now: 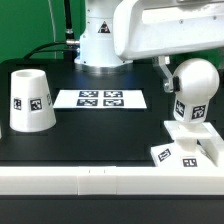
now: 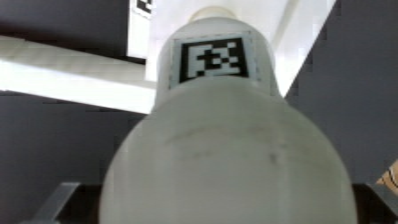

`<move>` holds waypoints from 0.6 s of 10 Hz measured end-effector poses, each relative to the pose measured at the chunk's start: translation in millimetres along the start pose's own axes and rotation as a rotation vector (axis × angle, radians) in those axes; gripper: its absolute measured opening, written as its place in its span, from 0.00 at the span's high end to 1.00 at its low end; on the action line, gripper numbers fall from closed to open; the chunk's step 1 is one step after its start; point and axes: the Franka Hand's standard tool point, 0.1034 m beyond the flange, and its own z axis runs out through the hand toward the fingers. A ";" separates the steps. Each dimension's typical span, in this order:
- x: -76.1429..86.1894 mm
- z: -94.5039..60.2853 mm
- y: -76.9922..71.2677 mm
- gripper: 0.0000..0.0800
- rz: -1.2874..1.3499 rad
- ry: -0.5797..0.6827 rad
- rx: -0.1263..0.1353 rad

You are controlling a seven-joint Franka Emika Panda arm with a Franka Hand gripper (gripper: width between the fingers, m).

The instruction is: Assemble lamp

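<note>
The bulb was white and round, with a black-and-white square tag on its short stem. It stood upright on the flat square base at the surface's near corner, on the exterior view's right. The pincer straddled the bulb's round head, and its fingers pressed the bulb. The picture's edge cut off the base. There was one bulb, one base and one tapered shade, mouth-down near the left edge and well apart from them. One marker board lay toward the far edge.
</note>
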 end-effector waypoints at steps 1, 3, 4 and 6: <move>0.2 0.0 -0.5 0.28 -0.002 0.023 -0.006; -0.6 0.1 -1.6 0.28 -0.004 0.047 -0.013; -0.8 0.3 -1.5 0.28 -0.004 0.046 -0.013; -1.1 0.6 -1.4 0.14 -0.004 0.045 -0.013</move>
